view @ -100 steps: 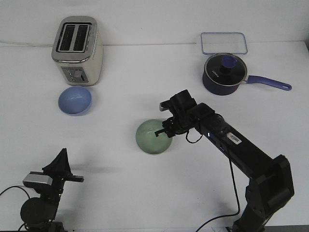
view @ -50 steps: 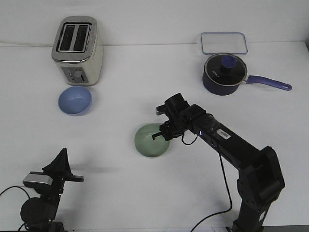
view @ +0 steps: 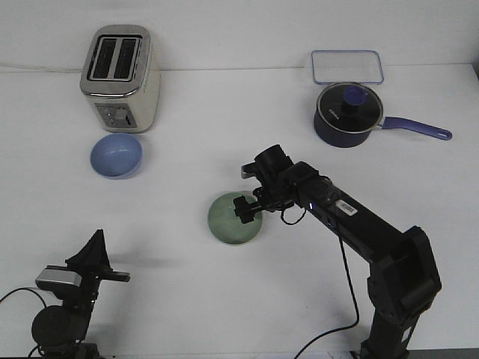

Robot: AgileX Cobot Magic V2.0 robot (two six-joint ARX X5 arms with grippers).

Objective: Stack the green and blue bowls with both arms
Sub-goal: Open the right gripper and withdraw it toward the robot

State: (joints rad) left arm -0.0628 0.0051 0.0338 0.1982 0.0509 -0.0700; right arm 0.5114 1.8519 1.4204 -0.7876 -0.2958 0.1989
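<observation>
**Green bowl tipped up at the open right gripper**

Your right gripper [view: 245, 209] is open at the near rim of the pale sage green matte bowl [view: 228, 219], just left of the frame's centre. A second ago the bowl sat flat and open upward; now it tilts on edge and has slid slightly left, and the gripper is letting go. The periwinkle blue matte bowl [view: 116, 155] waits untouched at upper left, just below the cream and chrome toaster [view: 120, 77]. Your left gripper [view: 96, 258] rests at lower left; its fingers are shut.
</observation>
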